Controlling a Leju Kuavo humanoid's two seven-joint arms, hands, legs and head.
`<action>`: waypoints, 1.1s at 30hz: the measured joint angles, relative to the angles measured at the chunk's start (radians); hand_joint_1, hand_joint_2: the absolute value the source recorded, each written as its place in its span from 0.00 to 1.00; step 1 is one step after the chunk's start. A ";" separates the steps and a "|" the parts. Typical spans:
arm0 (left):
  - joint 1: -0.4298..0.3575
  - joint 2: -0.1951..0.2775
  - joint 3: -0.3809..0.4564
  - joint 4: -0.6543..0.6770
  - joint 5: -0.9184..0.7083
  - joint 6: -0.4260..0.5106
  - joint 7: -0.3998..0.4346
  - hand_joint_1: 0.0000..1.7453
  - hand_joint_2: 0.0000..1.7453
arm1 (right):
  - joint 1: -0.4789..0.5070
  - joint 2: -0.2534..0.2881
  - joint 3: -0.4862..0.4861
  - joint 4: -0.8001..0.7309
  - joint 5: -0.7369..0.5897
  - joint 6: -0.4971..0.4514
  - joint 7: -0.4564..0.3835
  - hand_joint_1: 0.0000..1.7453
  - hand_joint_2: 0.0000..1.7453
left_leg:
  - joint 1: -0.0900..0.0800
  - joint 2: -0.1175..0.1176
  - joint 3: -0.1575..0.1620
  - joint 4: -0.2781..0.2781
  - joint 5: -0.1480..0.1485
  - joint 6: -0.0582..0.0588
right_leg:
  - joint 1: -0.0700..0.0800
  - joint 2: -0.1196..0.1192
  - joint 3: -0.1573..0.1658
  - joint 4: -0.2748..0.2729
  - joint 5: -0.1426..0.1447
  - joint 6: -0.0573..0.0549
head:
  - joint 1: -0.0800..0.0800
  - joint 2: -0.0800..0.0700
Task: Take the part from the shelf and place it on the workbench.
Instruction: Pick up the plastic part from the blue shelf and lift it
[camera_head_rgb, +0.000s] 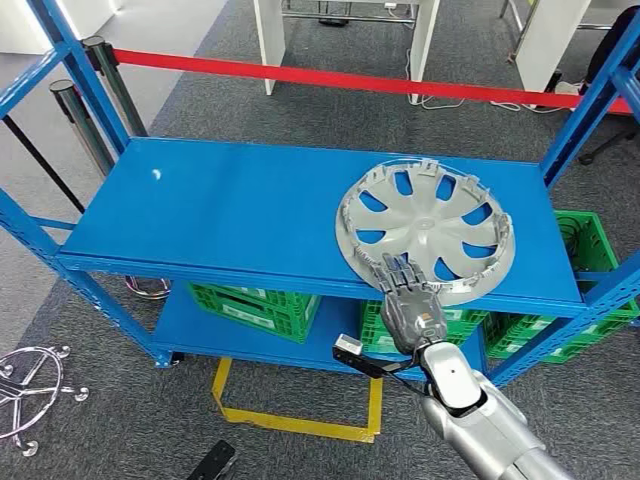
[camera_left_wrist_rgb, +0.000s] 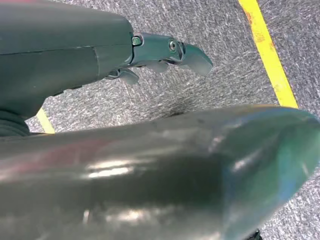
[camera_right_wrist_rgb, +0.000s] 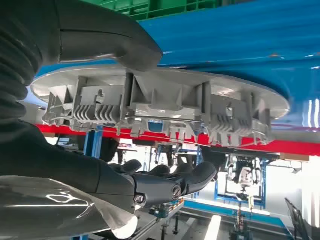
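A silver hubcap (camera_head_rgb: 425, 232) lies on the blue shelf (camera_head_rgb: 226, 215) above green crates (camera_head_rgb: 253, 306), red barrier tape (camera_head_rgb: 302, 72) behind. The right hand (camera_head_rgb: 406, 295) spreads wide at its near rim; the left hand (camera_left_wrist_rgb: 158, 55) hangs empty over grey carpet.

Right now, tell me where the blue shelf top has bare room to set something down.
The shelf top is bare across its whole left and middle stretch, from the left upright to the hubcap's rim. The right end is crowded: the hubcap fills it nearly front to back, with the right hand at its near rim. A narrow strip remains right of the hubcap.
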 joint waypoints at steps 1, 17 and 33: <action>0.000 0.000 0.000 0.000 0.000 0.000 0.000 0.00 0.00 | -0.002 0.000 0.000 0.002 0.000 0.001 0.000 0.00 1.00 | 0.000 0.000 0.000 0.000 0.000 0.000 | 0.000 0.000 0.000 0.000 0.000 0.000 | 0.000 0.000; 0.002 0.002 0.000 0.000 -0.002 -0.013 0.015 0.00 0.00 | -0.039 0.007 -0.006 0.072 -0.009 0.041 0.016 0.00 1.00 | 0.000 0.000 0.000 0.000 0.000 0.000 | 0.000 0.000 0.000 0.000 0.000 0.000 | 0.000 0.000; 0.008 0.005 0.000 0.000 0.009 -0.003 0.015 0.00 0.00 | -0.103 0.020 -0.032 0.169 -0.062 0.195 0.033 0.00 1.00 | 0.000 0.000 0.000 0.000 0.000 0.000 | 0.000 0.000 0.000 0.000 0.000 0.000 | 0.000 0.000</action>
